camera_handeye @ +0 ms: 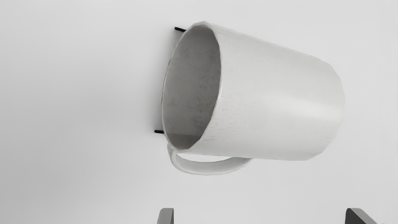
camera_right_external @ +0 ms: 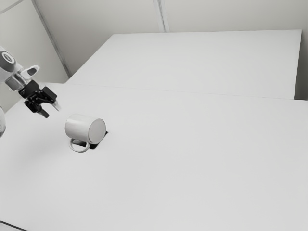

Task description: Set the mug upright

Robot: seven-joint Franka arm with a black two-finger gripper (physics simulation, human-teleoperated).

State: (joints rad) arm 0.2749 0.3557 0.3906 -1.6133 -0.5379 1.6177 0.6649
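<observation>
Gripper: black, two-finger (camera_right_external: 51, 110); found above the table at the exterior view's left, tilted, with its tips directed down and toward the exterior view's right.
Fingers: parted widely (camera_handeye: 166, 216); the tips stand well apart in the wrist view, with bare table surface seen between them.
Held item: none; neither finger touches the mug.
Arm: white and grey (camera_right_external: 8, 63); enters from the exterior view's left edge and leads down to the gripper.
Mug: white, single (camera_right_external: 83, 126); lying on its side near the gripper and apart from it, toward the exterior view's left part of the table. Not upright.
Mug mouth: open (camera_handeye: 192, 87); faces generally toward the exterior view's left, grey interior visible in the wrist view.
Mug base: round, flat (camera_right_external: 97, 131); turned toward the exterior view's right and partly toward that camera.
Mug handle: attached, a full loop (camera_handeye: 208, 169); low on the mug's flank in the exterior view, and on the flank nearest the fingertips in the wrist view.
Dark item: black (camera_right_external: 99, 140); partly hidden beneath the mug, with two narrow black ends protruding past the mouth in the wrist view. Nature cannot be determined.
Table: pale, smooth top (camera_right_external: 192, 168); bears the mug.
</observation>
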